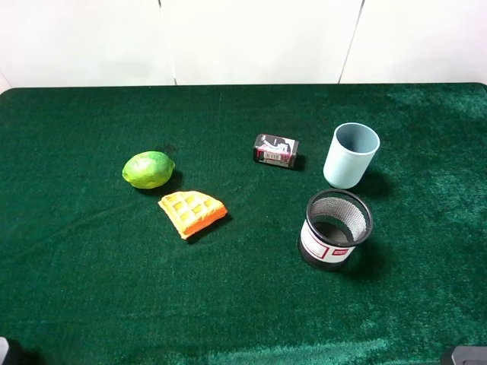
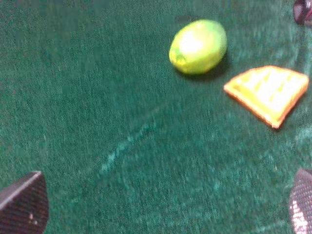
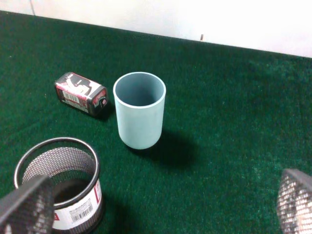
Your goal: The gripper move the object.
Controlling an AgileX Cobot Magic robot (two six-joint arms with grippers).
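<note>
Right pincer (image 3: 156, 204) gapes wide near the mesh cup (image 1: 335, 230); it could bump the blue cup (image 1: 350, 155) over.

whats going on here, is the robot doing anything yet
Nothing is being held yet. The black mesh cup stands upright on the green table, untouched, near the blue cup. The right end effector is open just short of it; the left end effector is open too, away from the lime.

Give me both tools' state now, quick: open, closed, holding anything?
Left tool: open, empty, fingertips spread wide over bare cloth.
Right tool: open, empty, hanging beside the mesh cup, not gripping it.
</note>
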